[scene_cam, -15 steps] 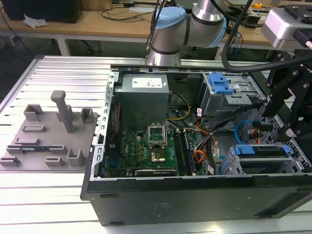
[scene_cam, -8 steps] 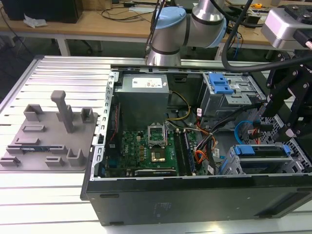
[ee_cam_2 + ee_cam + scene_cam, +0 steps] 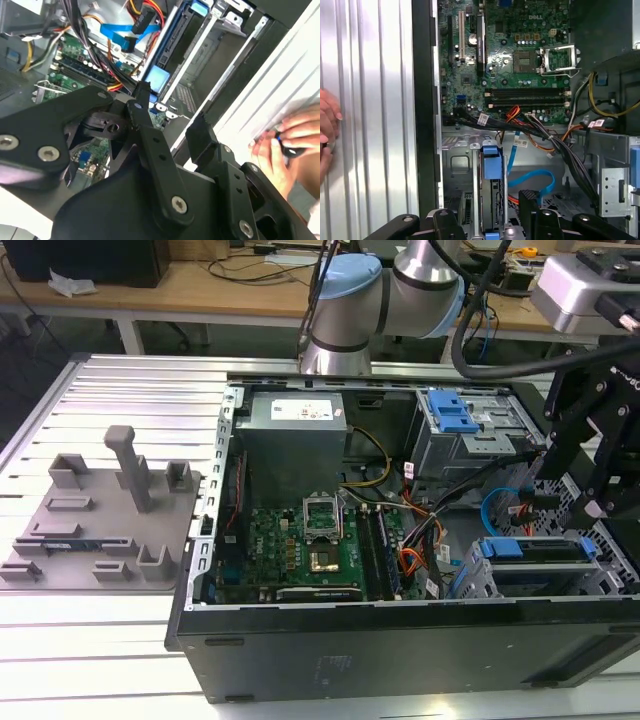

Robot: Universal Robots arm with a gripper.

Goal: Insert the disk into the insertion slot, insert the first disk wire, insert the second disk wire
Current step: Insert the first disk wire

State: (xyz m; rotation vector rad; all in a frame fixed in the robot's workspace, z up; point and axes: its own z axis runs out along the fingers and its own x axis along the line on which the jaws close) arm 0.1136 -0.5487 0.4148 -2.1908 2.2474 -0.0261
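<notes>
The disk (image 3: 535,565) in its blue carrier frame lies inside the insertion slot (image 3: 478,585), a silvery perforated cage at the case's front corner on the exterior view's right. My black gripper (image 3: 590,495) hangs just above that cage. In both wrist views its fingers stand apart with nothing between them. The first wrist view has the carrier's blue tab (image 3: 490,162) beyond the gripper (image 3: 485,212). The second wrist view has the blue tab (image 3: 159,77) past the gripper (image 3: 172,112). A loose blue data wire (image 3: 530,177) curls beside the cage, its plug (image 3: 125,42) free.
A taller grey bay with a blue latch (image 3: 455,420) stands behind the cage. Bundled black and orange cables (image 3: 555,145) cross between the motherboard (image 3: 300,540) and the cage. A person's hand (image 3: 287,142) rests on the ribbed table outside the case wall. Grey fixtures (image 3: 100,510) sit at the exterior view's left.
</notes>
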